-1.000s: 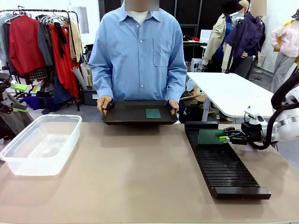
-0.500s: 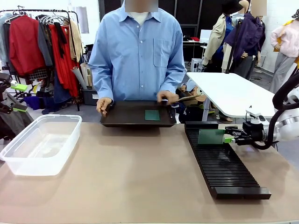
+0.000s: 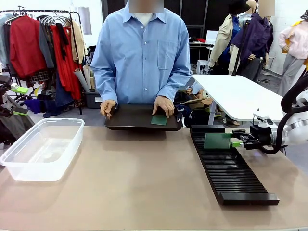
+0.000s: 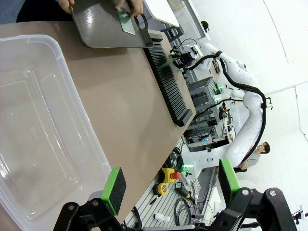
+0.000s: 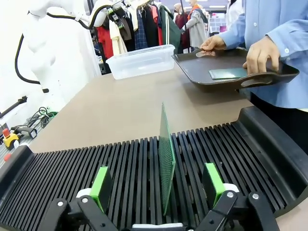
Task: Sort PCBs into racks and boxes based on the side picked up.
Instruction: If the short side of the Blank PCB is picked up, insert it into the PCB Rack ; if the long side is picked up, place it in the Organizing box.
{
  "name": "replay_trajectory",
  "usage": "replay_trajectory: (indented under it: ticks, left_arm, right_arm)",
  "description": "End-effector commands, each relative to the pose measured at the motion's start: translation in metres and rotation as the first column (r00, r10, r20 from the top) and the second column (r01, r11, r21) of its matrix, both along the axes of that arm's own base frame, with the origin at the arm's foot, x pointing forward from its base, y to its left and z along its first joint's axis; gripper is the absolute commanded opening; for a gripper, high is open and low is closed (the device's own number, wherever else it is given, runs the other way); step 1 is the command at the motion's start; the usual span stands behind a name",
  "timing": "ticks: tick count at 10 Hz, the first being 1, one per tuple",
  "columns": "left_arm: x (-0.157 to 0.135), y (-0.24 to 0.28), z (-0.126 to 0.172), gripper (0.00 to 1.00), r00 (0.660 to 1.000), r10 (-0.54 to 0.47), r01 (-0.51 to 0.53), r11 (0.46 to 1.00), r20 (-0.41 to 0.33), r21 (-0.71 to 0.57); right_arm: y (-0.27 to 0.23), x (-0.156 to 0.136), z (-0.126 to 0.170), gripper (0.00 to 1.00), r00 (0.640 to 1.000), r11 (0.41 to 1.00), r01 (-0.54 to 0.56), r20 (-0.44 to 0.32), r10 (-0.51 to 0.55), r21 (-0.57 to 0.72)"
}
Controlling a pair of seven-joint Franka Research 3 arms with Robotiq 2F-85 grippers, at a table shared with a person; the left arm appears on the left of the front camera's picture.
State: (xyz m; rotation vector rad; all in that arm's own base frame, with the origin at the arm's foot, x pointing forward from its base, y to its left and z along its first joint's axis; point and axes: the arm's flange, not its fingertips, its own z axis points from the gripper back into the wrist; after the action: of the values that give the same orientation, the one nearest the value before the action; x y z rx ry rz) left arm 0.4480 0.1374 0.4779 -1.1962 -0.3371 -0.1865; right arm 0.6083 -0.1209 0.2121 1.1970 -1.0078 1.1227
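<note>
R gripper (image 3: 236, 142) level — jaws astride PCB (image 3: 217, 140)

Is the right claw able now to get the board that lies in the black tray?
Probably not yet: the person's hand rests at the flat PCB in the tray, and the open right claw is astride the upright PCB in the rack.

One green PCB (image 3: 217, 140) stands upright in the black rack (image 3: 233, 175), the clear box (image 3: 48, 169) well apart.
</note>
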Motion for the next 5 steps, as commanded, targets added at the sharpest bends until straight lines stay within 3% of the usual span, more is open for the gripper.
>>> replay_trajectory:
  ticks: [1,5]
  left_arm:
    - [-0.0013,-0.0001,0.0006,1.0,1.0,-0.006,0.006,1.0,0.0,0.004]
    - [-0.0013,-0.0001,0.0006,1.0,1.0,-0.006,0.006,1.0,0.0,0.004]
  right_arm:
    - [0.0003,0.0004,0.0025,1.0,1.0,1.0,-0.001,0.012,0.001,-0.001]
    - [0.0003,0.0004,0.0025,1.0,1.0,1.0,-0.001,0.012,0.001,-0.001]
